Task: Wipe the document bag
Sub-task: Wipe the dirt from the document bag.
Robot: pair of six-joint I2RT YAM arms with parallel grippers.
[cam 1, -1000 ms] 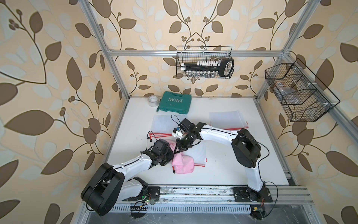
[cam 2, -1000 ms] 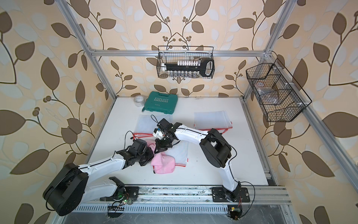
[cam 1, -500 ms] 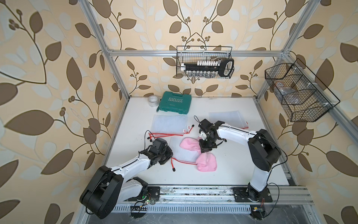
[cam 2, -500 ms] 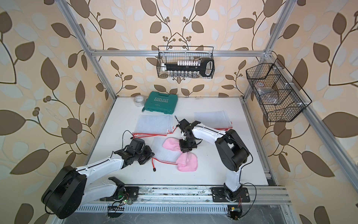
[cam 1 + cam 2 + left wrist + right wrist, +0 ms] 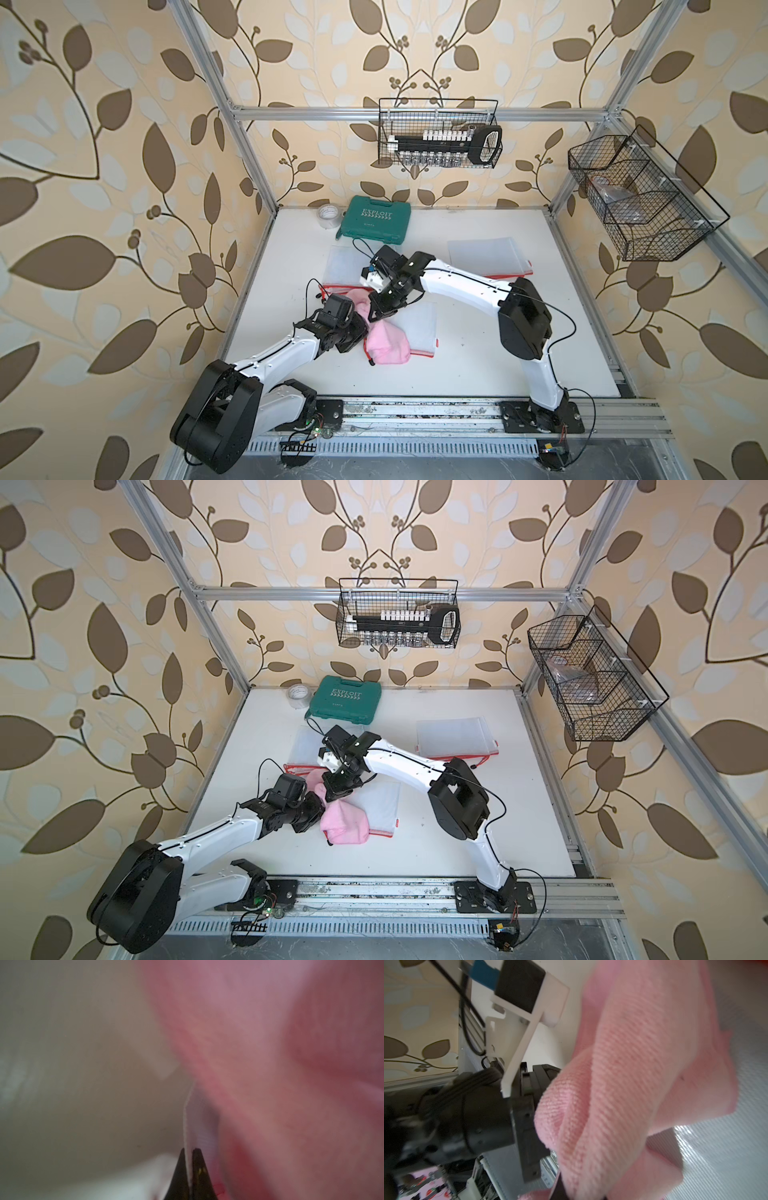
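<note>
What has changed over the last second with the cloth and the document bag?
The right end effector, shut on the pink cloth, swept right across the document bag and back toward the left end effector, which stays clamped on the bag's edge. The green case and tape roll have not moved.

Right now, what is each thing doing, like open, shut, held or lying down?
document bag: flat, one edge pinched
pink cloth: bunched up, lying on the document bag
left gripper: shut on document bag
right gripper: shut on pink cloth
green case: shut
tape roll: lying flat
</note>
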